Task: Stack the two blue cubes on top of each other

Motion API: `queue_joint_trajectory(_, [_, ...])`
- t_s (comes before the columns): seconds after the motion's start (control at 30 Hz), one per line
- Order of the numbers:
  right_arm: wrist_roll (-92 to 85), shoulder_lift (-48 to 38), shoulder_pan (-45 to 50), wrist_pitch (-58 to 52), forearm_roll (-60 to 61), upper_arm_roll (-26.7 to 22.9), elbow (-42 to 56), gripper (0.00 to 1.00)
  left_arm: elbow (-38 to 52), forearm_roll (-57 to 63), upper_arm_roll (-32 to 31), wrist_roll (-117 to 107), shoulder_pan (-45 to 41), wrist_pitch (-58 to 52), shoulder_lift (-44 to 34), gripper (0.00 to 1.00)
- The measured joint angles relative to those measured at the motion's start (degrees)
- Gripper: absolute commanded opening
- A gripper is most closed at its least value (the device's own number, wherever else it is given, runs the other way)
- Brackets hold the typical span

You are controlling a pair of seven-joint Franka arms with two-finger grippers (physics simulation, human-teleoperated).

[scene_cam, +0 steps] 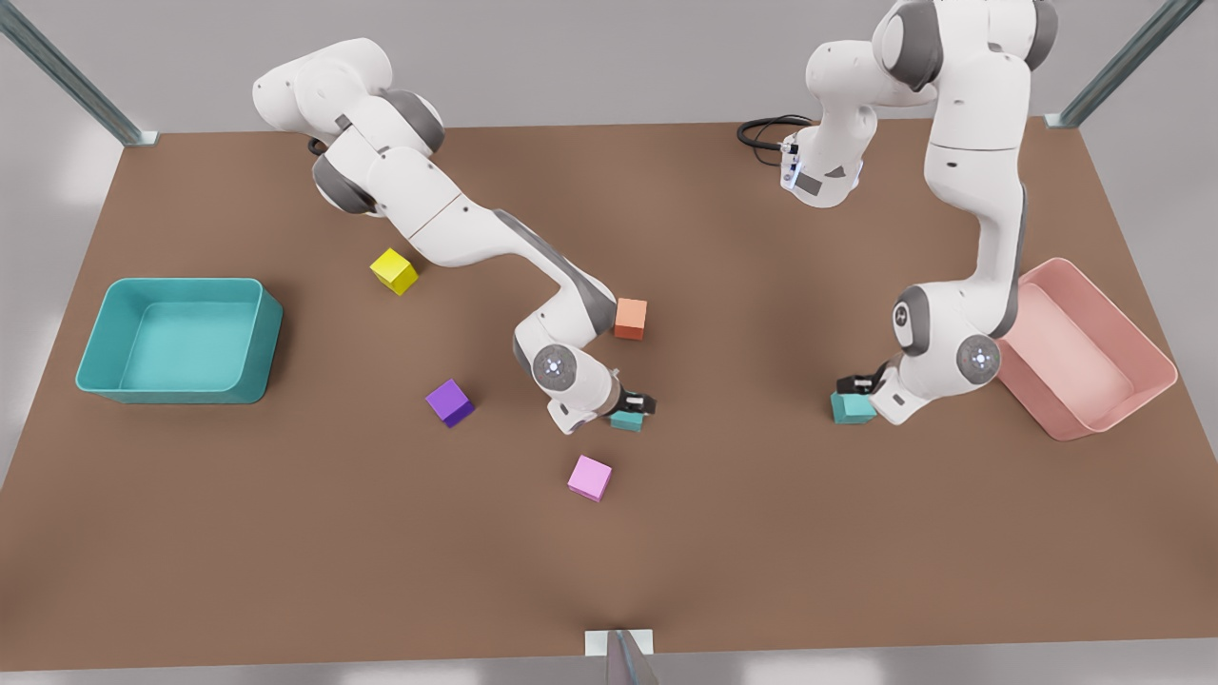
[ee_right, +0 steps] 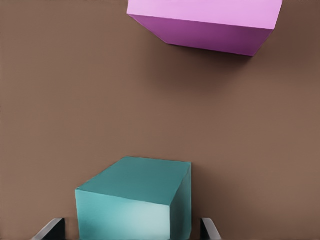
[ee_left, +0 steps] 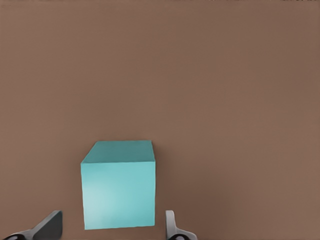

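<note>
- Two fingers [ee_left: 50, 227] of the left gripper [ee_left: 111, 226] stand wide apart, one each side of the first blue cube [ee_left: 119, 190]; a strip of table shows on both sides, so no contact seen.
- The cube sits flat on the table [ee_left: 225, 100], between the tips, approx centred, a bit nearer one finger than the other.
- Front view: the left gripper [scene_cam: 861, 385] is low at the front view's right and the cube [scene_cam: 853, 407] is right under it. The pink bin [scene_cam: 1075, 352] is near, beyond the arm.
- Right gripper [ee_right: 131, 227]: fingers [ee_right: 52, 227] also spread wide, straddling the second blue cube [ee_right: 135, 200]. A slim gap shows each side, so not gripping.
- That cube rests on the table, turned a bit so one corner edge faces the camera. The pink cube [ee_right: 210, 25] lies near, past it.
- Front view: the right gripper [scene_cam: 638, 404] is down near the table's middle, over its cube [scene_cam: 626, 420]. Orange cube [scene_cam: 631, 318] behind, purple cube [scene_cam: 449, 402] and yellow cube [scene_cam: 394, 271] off to the front view's left, teal bin [scene_cam: 181, 342] farther left.
- The 2 blue cubes are well apart, neither lifted.
</note>
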Motion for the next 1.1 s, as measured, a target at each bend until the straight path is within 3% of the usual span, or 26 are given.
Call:
queue_joint_trajectory(0.17, [1.84,-6.92,-2.83,-3.95,0.14,-3.06,3.86,1.0,0.02,-1.07,-0.08,1.97,-0.09,3.56,1.6,1.0])
queue_joint_trajectory(0.3, [2.05,-14.76,-18.68,-16.78,-3.94,-5.47,4.7,1.0,0.06,-1.36,-0.08,3.2,-0.4,5.37,4.07,1.0])
queue_joint_trajectory(0.4, [-1.39,-12.71,-28.77,-25.0,-12.8,-6.23,5.15,1.0,0.01,-1.46,-0.09,3.96,-0.29,6.2,5.78,0.97])
queue_joint_trajectory(0.47, [-3.92,-18.09,-32.3,-29.69,-16.34,-5.98,6.01,1.0,-0.02,-0.69,-0.09,3.73,-0.15,6.58,6.4,0.43])
queue_joint_trajectory(0.5, [-5.6,-23.25,-33.05,-32.7,-16.96,-6.0,5.81,1.0,-0.03,0.11,-0.09,3.15,-0.17,6.72,6.42,0.41])
queue_joint_trajectory(0.63, [-13.04,-43.56,-34.57,-43.18,-14.87,-6.12,-3.69,1.0,0.03,0.57,-0.26,2.16,-0.43,6.62,4.56,0.41])
queue_joint_trajectory(0.77, [-19.06,-48.61,-33.93,-48.0,-12.53,-8.34,-7.95,1.0,0.46,0.62,-1.55,1.07,-0.87,5.75,2.1,0.41])
queue_joint_trajectory(0.93, [-24.92,-50.98,-33.53,-50.5,-10.83,-10.6,-11.48,1.0,17.61,0.95,-3.65,-6.05,-16.1,-5.29,1.48,0.42])
queue_joint_trajectory(1.1, [-29.34,-52.62,-31.99,-50.67,-10.07,-12.15,-14.39,1.0,37.58,0.73,-3.81,-17.09,-28.47,-11.38,15.12,0.42])
